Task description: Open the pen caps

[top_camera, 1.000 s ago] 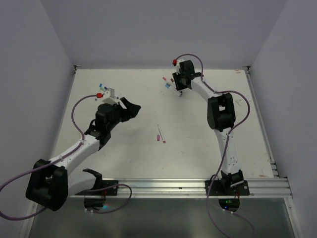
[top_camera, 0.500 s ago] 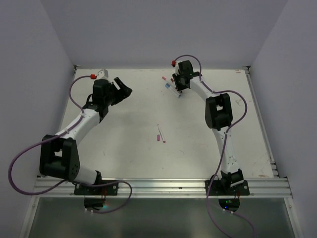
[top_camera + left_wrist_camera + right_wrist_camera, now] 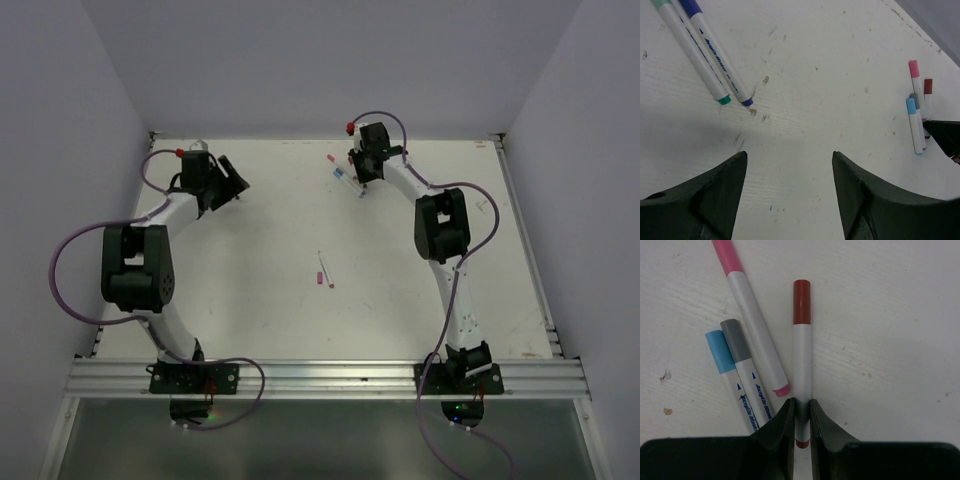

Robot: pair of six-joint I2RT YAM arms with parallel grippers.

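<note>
- Overhead view: the left arm folds back with its elbow high and reaches the far left corner of the white table (image 3: 250,310). The left gripper (image 3: 236,178) points rightward. The right arm stretches to the far edge, and the right gripper (image 3: 360,178) is tipped down onto a cluster of pens (image 3: 340,170). An uncapped pen and its loose pink cap (image 3: 323,270) lie mid-table, well apart from both grippers.
- Left wrist view: the left gripper's jaws stand wide apart over bare table, holding nothing. It is coming down toward two pens. A green-ended pen (image 3: 690,50) and a blue-ended pen (image 3: 717,55) lie near. The cluster's pink cap (image 3: 914,68), maroon cap (image 3: 928,86) and blue cap (image 3: 910,105) lie well off to the right.
- Right wrist view: the right gripper's jaws are clamped on the white barrel (image 3: 801,365) of the maroon-capped pen, near its tail. This probably anchors the pen so its free end can be pulled. The maroon cap sits on at the far end. A grey cap (image 3: 734,340) and the other caps lie just beside it, all on.
</note>
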